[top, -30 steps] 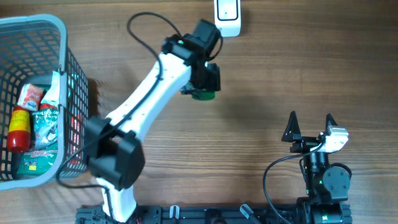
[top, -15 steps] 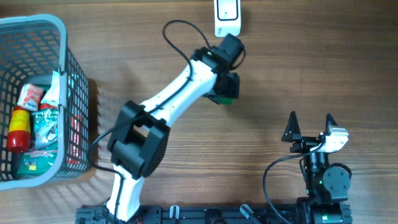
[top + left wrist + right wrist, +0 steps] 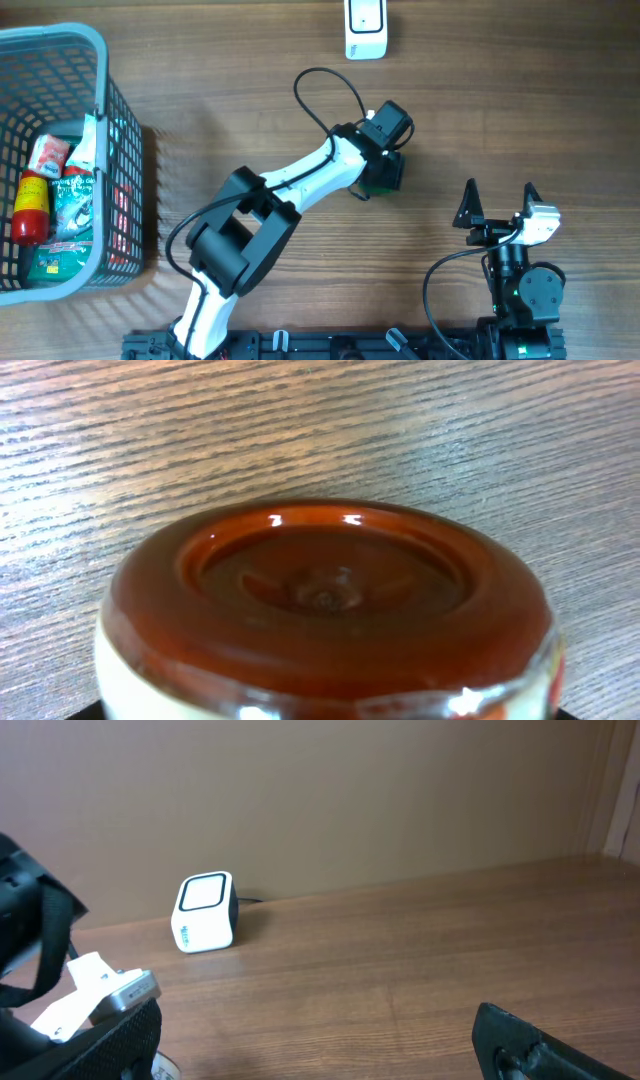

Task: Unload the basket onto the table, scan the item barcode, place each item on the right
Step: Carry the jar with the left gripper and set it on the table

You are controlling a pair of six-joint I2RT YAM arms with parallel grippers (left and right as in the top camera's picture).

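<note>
Left gripper opening around a jar on a wooden table, well apart from the white scanner.
Overhead: the jar rests mid-table. It could slip from the grip, or its barcode could go unread if it faces away from the scanner window. The basket on the left holds a red bottle and some packets. The right gripper sits empty, jaws spread wide. Left wrist: the jar's glossy brown end fills the frame, and no barcode shows. Right wrist: the scanner stands upright by the wall.
</note>
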